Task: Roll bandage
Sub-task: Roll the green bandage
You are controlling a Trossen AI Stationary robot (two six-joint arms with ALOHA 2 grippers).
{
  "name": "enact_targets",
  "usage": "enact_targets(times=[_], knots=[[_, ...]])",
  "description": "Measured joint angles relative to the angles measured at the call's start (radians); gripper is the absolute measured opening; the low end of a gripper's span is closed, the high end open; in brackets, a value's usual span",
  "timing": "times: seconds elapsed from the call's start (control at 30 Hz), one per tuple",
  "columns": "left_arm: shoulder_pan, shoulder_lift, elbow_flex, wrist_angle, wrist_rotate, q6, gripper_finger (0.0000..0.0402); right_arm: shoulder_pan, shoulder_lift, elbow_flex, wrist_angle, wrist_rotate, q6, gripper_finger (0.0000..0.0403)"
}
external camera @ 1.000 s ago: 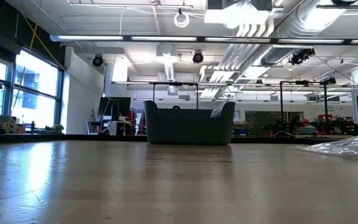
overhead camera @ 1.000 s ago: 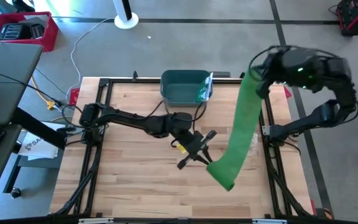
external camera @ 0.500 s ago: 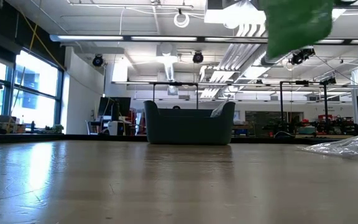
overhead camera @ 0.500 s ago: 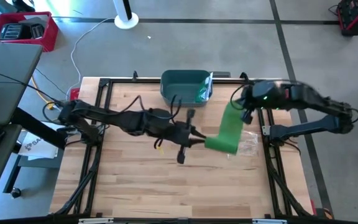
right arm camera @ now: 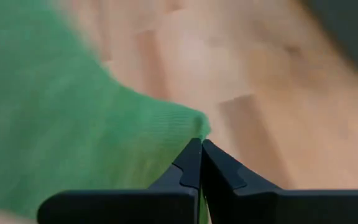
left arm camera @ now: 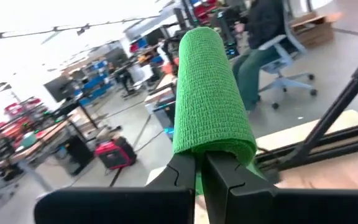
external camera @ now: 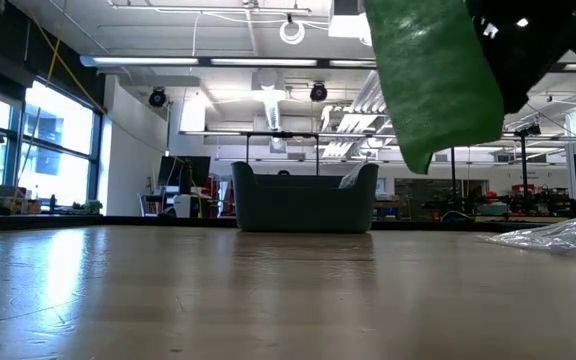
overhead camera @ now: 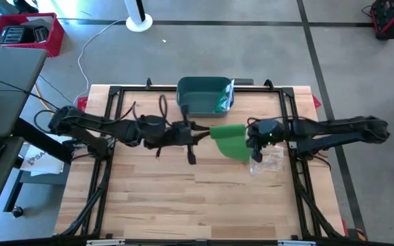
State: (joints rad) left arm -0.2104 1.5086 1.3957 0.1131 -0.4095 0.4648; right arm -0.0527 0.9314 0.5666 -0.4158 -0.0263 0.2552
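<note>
The left tool [overhead camera: 200, 132] is clamping one end of the green bandage [overhead camera: 230, 140]; the right tool [overhead camera: 250, 140] is pinching the other end above the tabletop [overhead camera: 183, 198].

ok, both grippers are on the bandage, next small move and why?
Probably turn the left gripper to wind on more bandage. Both grippers are shut on it, the right gripper pinching the other end, and the strip hangs between them above the table, partly rolled up at the left gripper.
</note>
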Motion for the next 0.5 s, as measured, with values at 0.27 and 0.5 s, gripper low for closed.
enact_targets(times=[0.27, 0.5], knots=[[0.0, -0.077, -0.236, -0.052, -0.155, -0.085, 0.0001, 0.152, 0.035, -0.164, 0.302, -0.136, -0.026, 0.0], [-0.043, -0.131, -0.31, -0.233, -0.227, -0.25, 0.0001, 0.191, 0.056, -0.173, 0.169, -0.065, -0.05, 0.0017]])
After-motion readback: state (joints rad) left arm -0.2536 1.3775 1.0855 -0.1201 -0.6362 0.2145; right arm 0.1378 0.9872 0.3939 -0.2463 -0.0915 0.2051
